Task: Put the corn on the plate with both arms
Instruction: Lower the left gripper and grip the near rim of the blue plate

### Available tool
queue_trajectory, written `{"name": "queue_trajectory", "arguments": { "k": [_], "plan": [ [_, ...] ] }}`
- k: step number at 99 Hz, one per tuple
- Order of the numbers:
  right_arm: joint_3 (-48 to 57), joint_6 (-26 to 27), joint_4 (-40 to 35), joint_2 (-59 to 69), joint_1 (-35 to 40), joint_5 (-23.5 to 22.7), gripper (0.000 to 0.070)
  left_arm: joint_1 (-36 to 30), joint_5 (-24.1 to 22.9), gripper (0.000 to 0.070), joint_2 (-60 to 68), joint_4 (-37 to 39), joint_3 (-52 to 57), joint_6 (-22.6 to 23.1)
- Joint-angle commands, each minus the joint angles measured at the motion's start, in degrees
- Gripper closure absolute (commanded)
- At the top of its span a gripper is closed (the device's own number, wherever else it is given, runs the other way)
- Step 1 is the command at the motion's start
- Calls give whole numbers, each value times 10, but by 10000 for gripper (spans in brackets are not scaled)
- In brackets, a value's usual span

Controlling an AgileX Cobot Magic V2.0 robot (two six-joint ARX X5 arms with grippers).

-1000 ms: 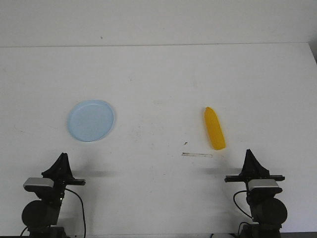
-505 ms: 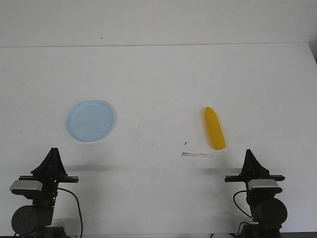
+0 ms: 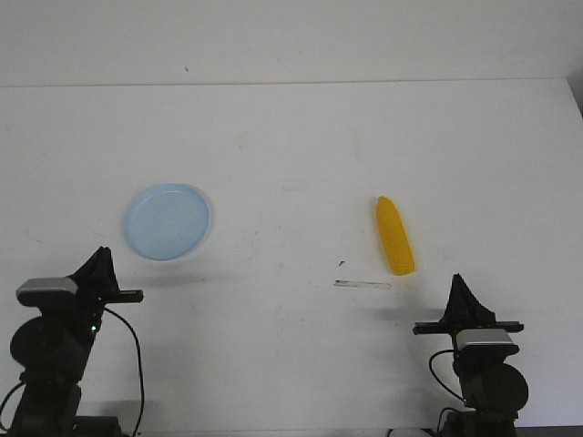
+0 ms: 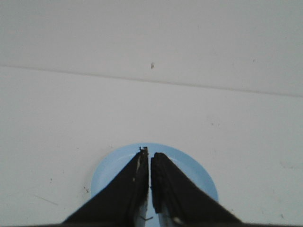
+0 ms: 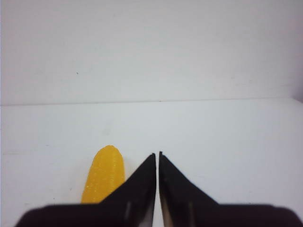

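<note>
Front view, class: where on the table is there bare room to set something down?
The widest bare stretch lies between the plate and the corn. The whole far half of the table beyond both is bare too. Tightest spots: near the left end effector below the plate, and the right end effector below the corn.

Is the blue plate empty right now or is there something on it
Empty. The plate shows bare blue in the front view, and the corn lies on the table far off to its right.

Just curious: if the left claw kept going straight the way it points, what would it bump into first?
Probably the round pale-blue plastic plate: the shut left gripper points right at it, though the gripper's height above it is unclear.
</note>
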Motion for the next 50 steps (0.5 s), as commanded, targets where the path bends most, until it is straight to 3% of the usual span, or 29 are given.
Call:
{"name": "queue_trajectory", "arguments": {
  "k": [1,50],
  "plan": [
    [-1,-2,7,1,2,0,690,0,-2,699,56,-12,40,-5],
    [-1,-2,7,1,2,0,690,28,5,699,369,-192,261,-12]
  ]
}}
